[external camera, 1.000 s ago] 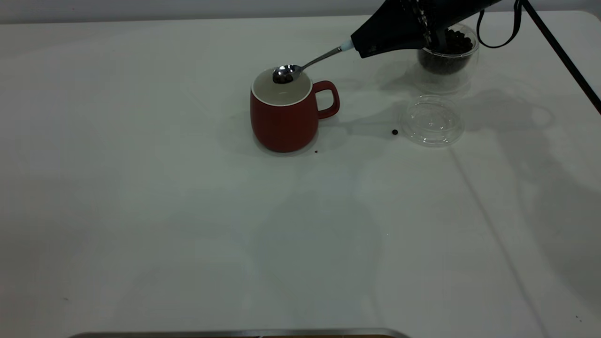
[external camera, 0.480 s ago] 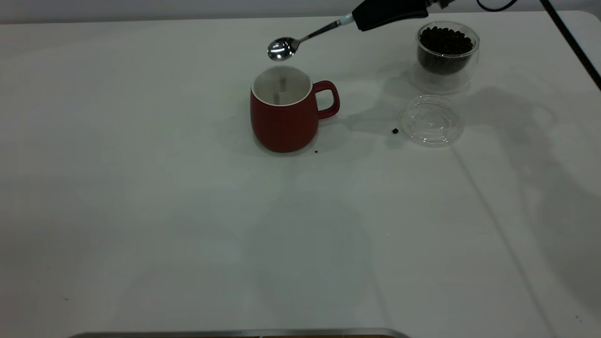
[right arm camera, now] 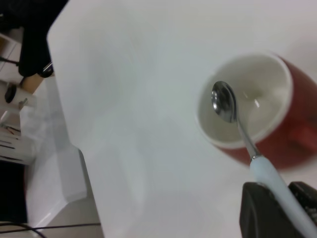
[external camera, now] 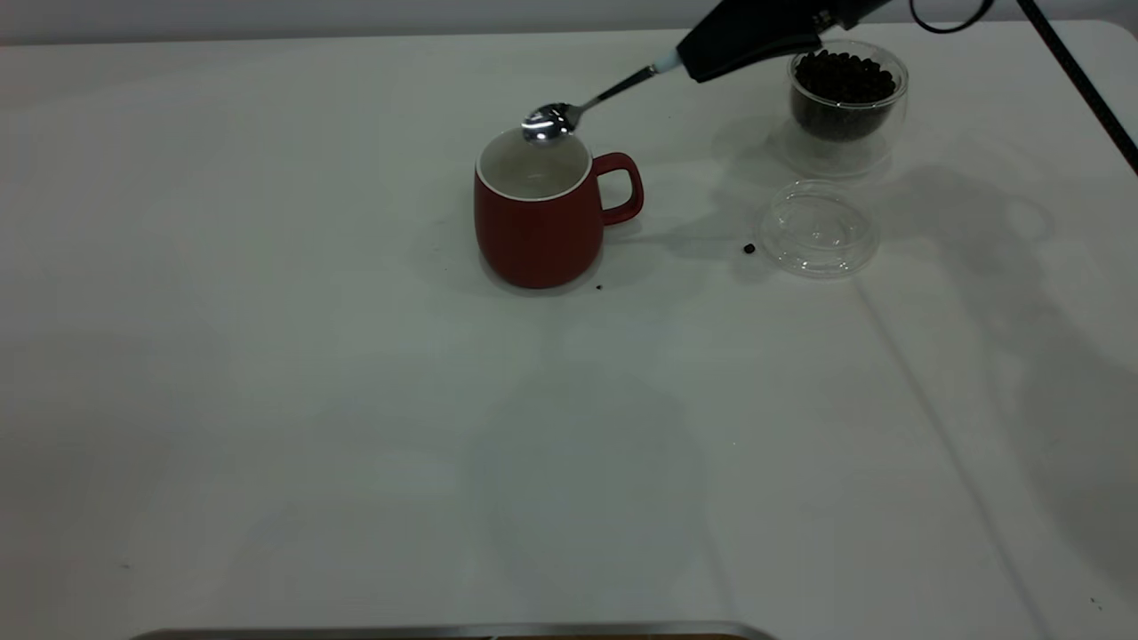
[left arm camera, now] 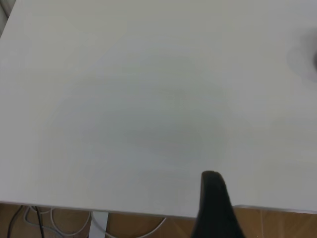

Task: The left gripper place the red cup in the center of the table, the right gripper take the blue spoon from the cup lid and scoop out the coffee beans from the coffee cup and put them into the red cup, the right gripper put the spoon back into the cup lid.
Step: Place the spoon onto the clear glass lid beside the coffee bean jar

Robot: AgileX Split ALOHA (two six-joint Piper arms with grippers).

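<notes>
My right tool (external camera: 711, 55), at the top right of the exterior frame, is closed on the pale blue handle of the blue spoon (external camera: 587, 100), whose steel stem slopes down to a shiny bowl hanging over the far rim of the red cup (external camera: 538, 218). In the right wrist view the spoon's bowl (right arm camera: 224, 101) sits over the cup's (right arm camera: 257, 106) glossy white inside and looks bare of beans; I cannot see the cup's bottom.

The red cup is a rounded, matt dark red mug with its loop handle toward frame right, standing upper centre on the white table (external camera: 356, 427). Upper right stands the coffee cup (external camera: 846, 102), clear double-walled glass heaped with dark coffee beans (external camera: 845, 78). Just below it lies the cup lid (external camera: 818, 231), a flat clear disc, with one stray bean (external camera: 749, 249) beside it.

The lower half of the table is open. My left tool (left arm camera: 214, 208) shows only as one dark finger near the table's edge; its opening I cannot tell.
</notes>
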